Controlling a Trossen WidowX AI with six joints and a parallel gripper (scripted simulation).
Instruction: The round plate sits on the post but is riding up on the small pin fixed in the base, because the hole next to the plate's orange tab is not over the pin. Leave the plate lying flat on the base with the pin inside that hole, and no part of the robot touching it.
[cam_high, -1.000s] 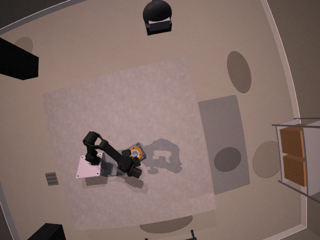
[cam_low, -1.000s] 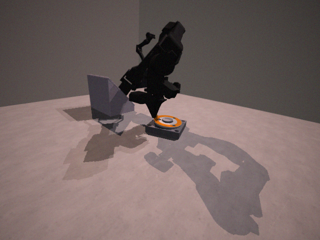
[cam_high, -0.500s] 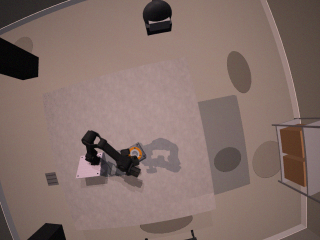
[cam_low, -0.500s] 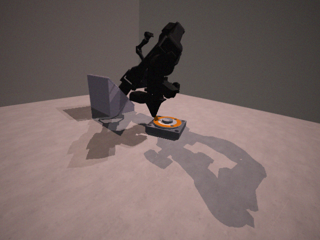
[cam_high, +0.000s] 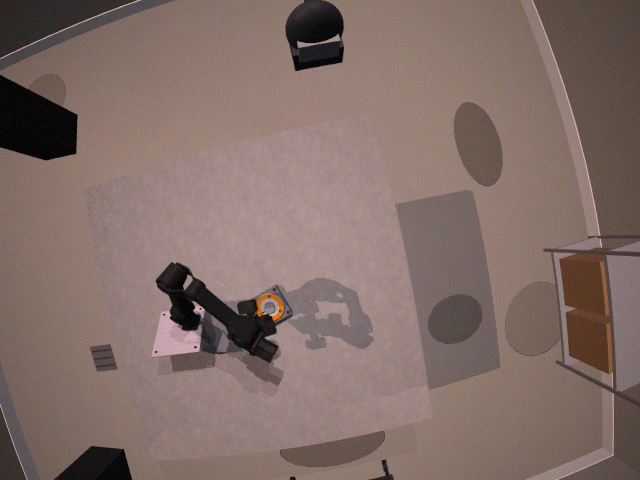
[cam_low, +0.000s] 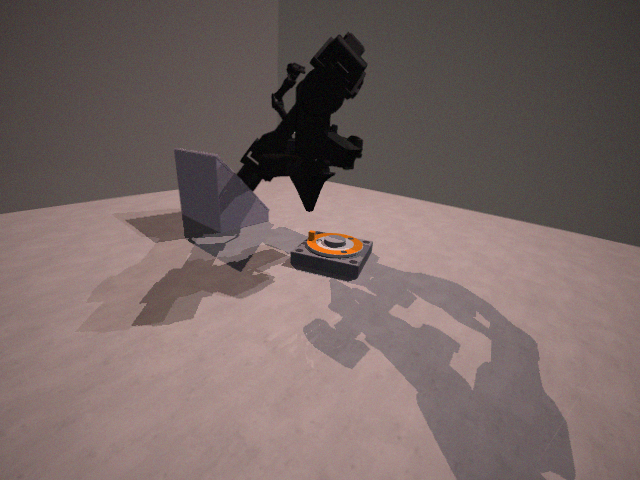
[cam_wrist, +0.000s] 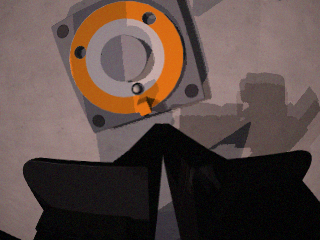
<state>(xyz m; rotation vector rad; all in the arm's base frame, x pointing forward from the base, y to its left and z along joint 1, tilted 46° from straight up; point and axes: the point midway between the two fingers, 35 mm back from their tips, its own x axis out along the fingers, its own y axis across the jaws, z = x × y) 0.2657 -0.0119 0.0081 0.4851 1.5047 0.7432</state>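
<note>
Hovering end effector (cam_low: 309, 206), closed, empty

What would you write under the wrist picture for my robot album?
Shut gripper hovering above the orange round plate on its grey base, orange tab pointing toward the fingers.

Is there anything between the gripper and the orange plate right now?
Nothing visible. The shut gripper hangs in open air above the plate, off toward its tab, with only bare space between the fingers and the plate.
</note>
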